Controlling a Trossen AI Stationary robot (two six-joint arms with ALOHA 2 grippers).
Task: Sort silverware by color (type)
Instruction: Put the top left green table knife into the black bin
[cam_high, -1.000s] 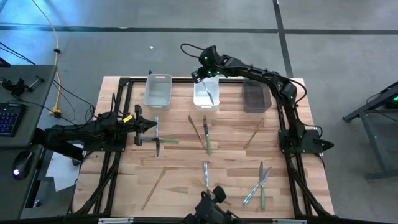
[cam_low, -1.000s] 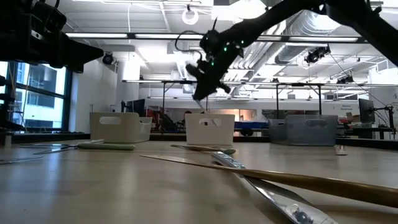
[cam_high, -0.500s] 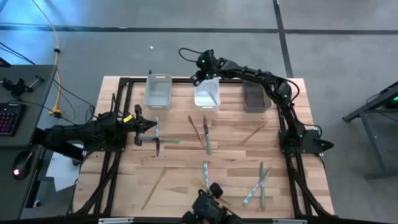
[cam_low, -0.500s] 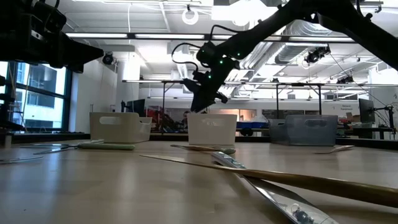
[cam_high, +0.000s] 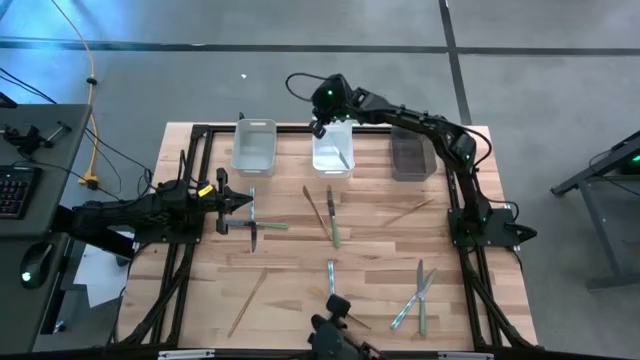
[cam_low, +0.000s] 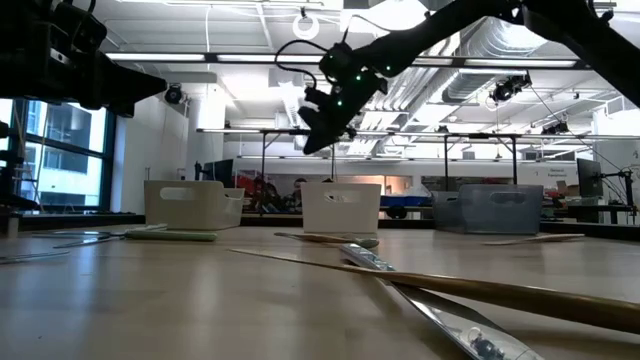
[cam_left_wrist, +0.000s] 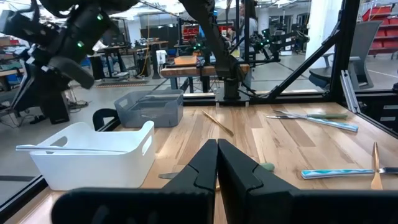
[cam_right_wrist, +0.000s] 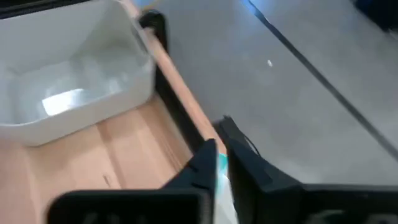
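Note:
My right gripper (cam_high: 321, 127) hovers shut over the far rim of the middle white bin (cam_high: 318, 160); in the low view nothing hangs below the right gripper (cam_low: 313, 140). A pale silverware piece (cam_left_wrist: 68, 149) slants down into that bin. Other silverware lies flat on the table: crossed pieces (cam_high: 254, 224), a gold one (cam_high: 311, 204), a green one (cam_high: 334, 225), and teal ones (cam_high: 415, 295). My left gripper (cam_high: 246, 203) waits shut and level at the table's left, high above the crossed pieces.
An empty white bin (cam_high: 254, 146) stands left of the middle bin and a dark grey bin (cam_high: 409, 156) right of it, all along the far edge. Gold pieces (cam_high: 248, 300) (cam_high: 411, 211) lie on the wood. A camera mount (cam_high: 337, 325) sits at the near edge.
My right gripper dipped toward the middle white bin, then rose again above its far rim, rolling at the wrist and shifting slightly toward the table's left.

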